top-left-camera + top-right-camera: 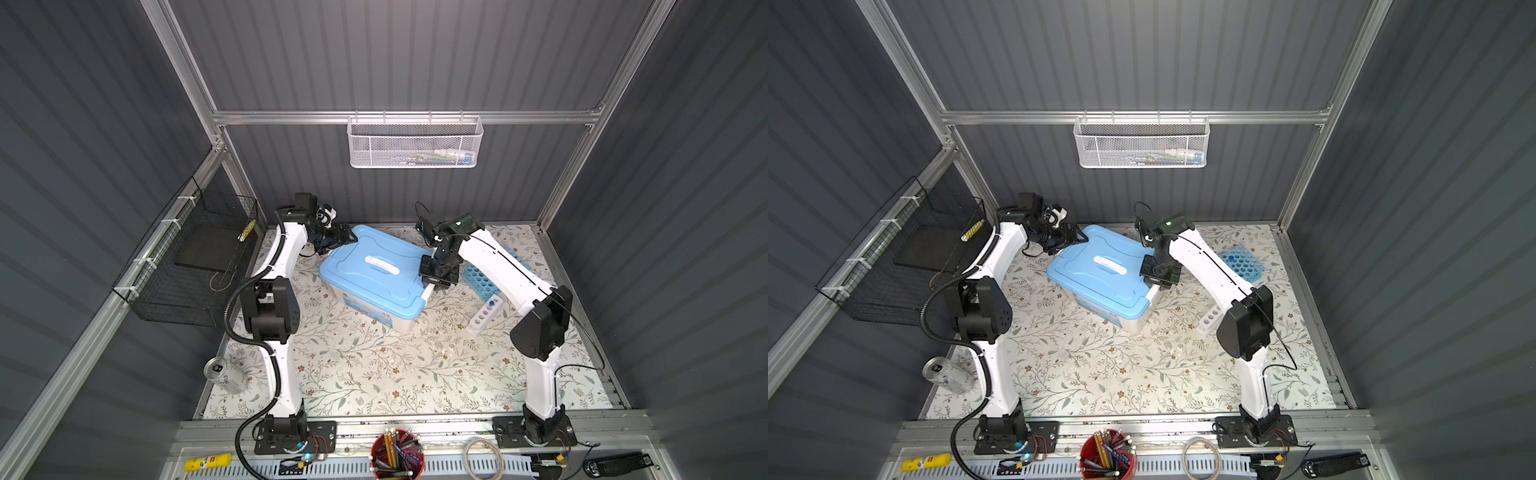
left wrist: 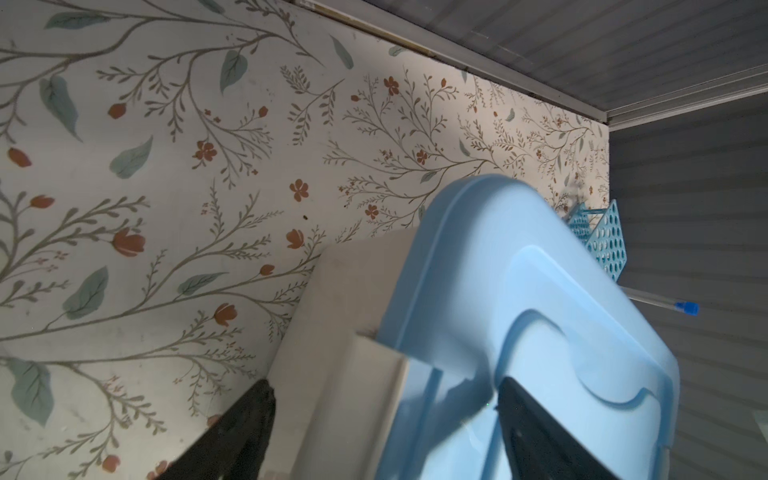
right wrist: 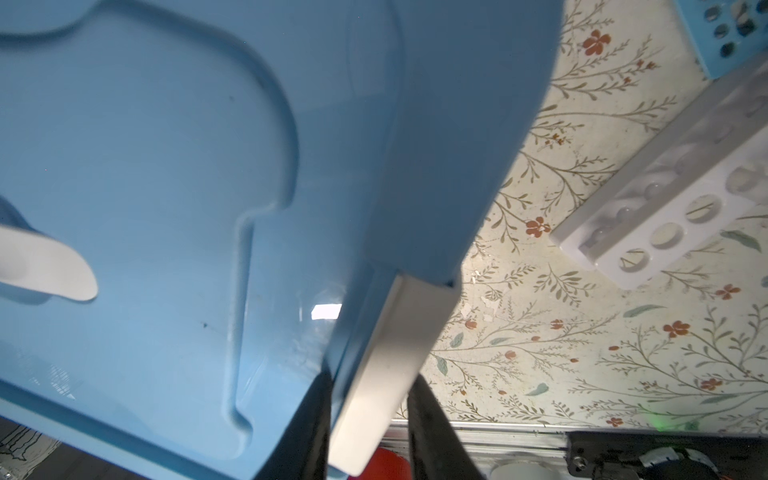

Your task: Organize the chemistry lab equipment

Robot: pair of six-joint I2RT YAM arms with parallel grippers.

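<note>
Box-opening appears under way: the right pincer grips the white latch of the box, the left pincer gapes released at its far end, a blue-capped tube waits in a rack alongside on the bench; next, seemingly, the latches must flip up.

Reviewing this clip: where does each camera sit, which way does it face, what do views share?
Both top views: high over the front, looking down and back across the floral table; left arm, right arm, left claw, right claw show.
Left wrist: on the left arm, facing the blue lid and blue rack; its claw's fingers show.
Right wrist: on the right arm, facing the white latch its claw pinches, white rack beside.
Both wrists share blue lid, blue rack.
</note>
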